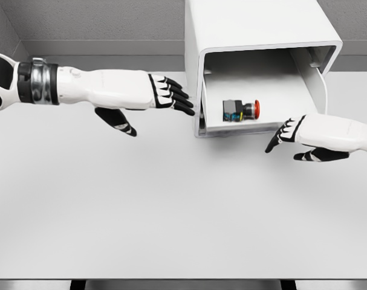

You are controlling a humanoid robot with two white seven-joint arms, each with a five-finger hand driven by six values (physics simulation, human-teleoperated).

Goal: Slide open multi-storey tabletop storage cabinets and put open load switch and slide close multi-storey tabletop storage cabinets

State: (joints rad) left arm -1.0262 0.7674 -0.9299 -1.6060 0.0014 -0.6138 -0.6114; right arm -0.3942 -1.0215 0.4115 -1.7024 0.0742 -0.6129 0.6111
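The small black load switch with its red round button (240, 110) lies inside the pulled-out drawer of the white box-shaped storage cabinet (256, 27). My left hand (171, 96) and right hand (292, 136) flank it, fingers spread, empty; an uneven push could skew the cabinet across the pale counter (171, 205).

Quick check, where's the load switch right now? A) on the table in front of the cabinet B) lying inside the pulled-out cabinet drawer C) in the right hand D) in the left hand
B: the load switch lies on the floor of the open drawer of the cabinet, while the left hand and right hand are both open and hold nothing.
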